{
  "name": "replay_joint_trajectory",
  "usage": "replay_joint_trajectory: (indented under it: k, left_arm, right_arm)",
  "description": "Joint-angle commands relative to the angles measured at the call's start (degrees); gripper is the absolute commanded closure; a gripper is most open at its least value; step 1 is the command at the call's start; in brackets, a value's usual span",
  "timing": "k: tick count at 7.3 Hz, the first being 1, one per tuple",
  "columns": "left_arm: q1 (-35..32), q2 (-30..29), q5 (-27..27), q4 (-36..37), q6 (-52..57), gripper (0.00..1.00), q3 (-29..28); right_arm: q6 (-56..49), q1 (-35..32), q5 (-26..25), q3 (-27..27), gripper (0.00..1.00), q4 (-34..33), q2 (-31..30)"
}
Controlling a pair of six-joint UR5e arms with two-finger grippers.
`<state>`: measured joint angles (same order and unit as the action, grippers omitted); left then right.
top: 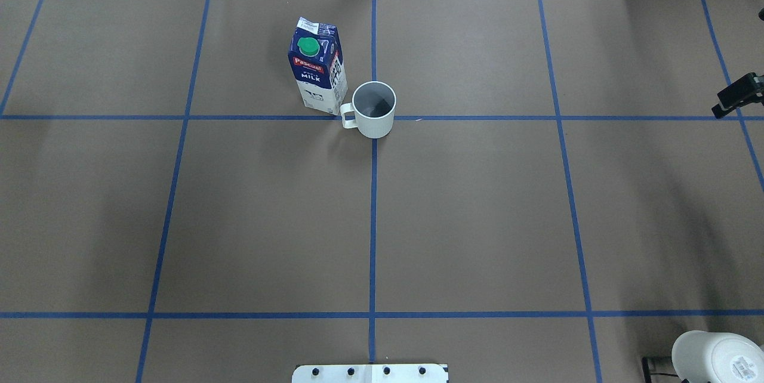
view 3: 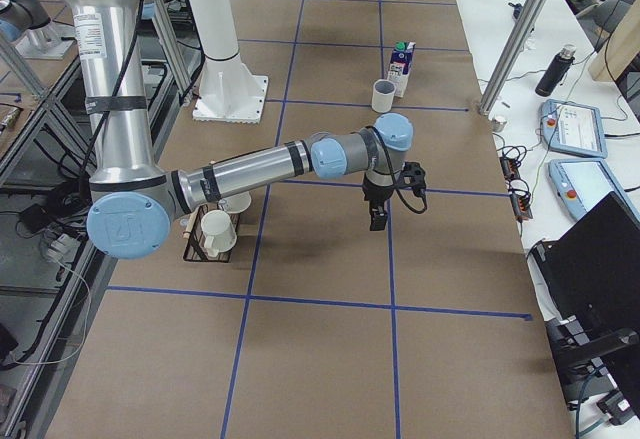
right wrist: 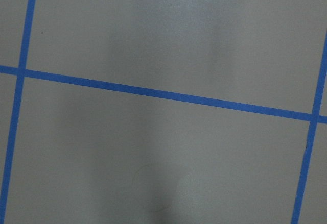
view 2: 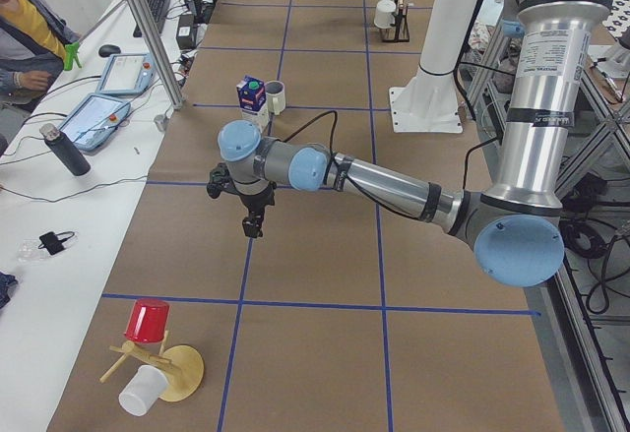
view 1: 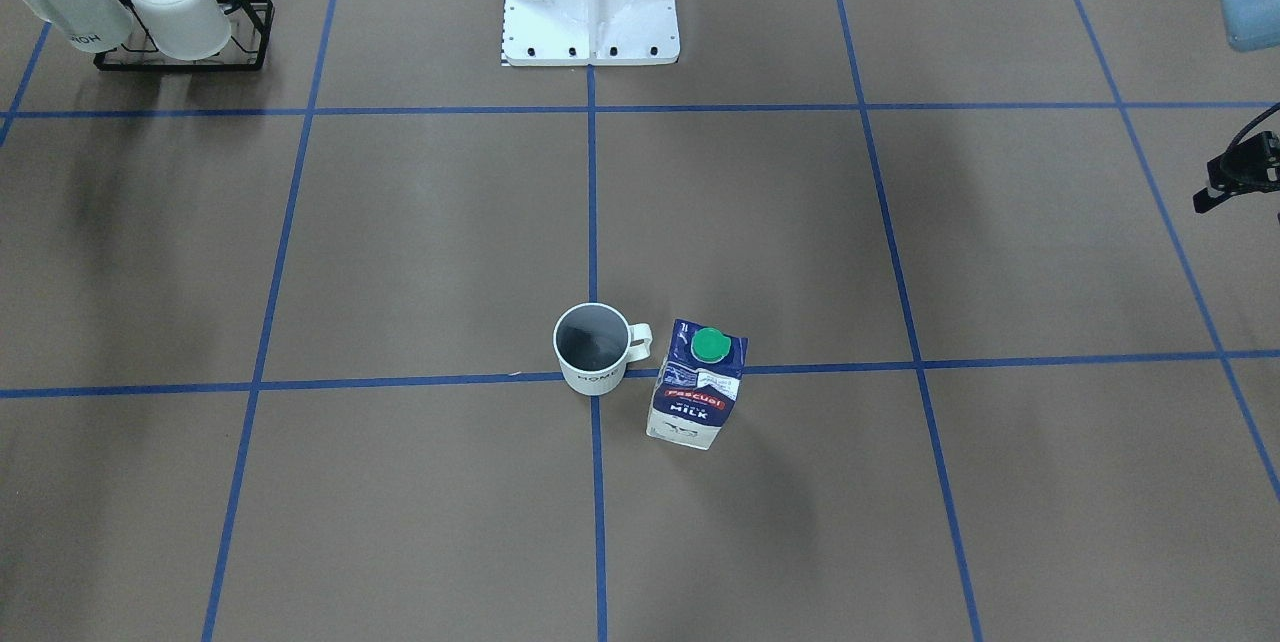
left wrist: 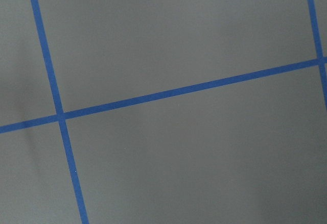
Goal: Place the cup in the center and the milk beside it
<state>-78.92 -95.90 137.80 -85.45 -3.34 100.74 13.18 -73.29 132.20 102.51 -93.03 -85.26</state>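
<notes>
With the cup [view 1: 592,349] on the centre crossing and the milk [view 1: 700,387] just beside its handle, I judged a wide berth wisest, and could not tell whether my left gripper [view 2: 253,225] or right gripper [view 3: 377,221] was open.

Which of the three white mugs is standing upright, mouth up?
The cup at the centre tape crossing, beside the milk; the other two mugs sit tipped on the black rack.

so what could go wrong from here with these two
The cup has its handle turned toward the milk with little or no gap, so nudging either could shift both. The milk is tall and narrow, so a bump would likely tip it first.
</notes>
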Motion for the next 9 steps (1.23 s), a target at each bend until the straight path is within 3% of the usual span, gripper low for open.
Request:
replay_joint_trajectory:
  k: [1,3,5,9]
  left_arm:
    - [0.1,0.1,-0.2,-0.1,0.2,0.02,0.2]
    - [0.1,-0.6,-0.6,-0.1,0.2,0.02,-1.3]
    - [0.1,-0.5,-8.7,-0.5,0.0,0.02,-1.5]
    - [0.1,-0.8,-8.3,-0.5,-0.1,0.02,-1.6]
  right_arm:
    - [-0.1,-0.1,-0.2,-0.6,0.0,0.0,-0.3]
    - [0.0,-0.1,-0.1,-0.9,0.0,0.0,-0.3]
    - [0.5,-0.2,-0.1,-0.9,0.0,0.1,-0.5]
    - [0.8,-0.5,-0.2,-0.5,0.0,0.1,-0.3]
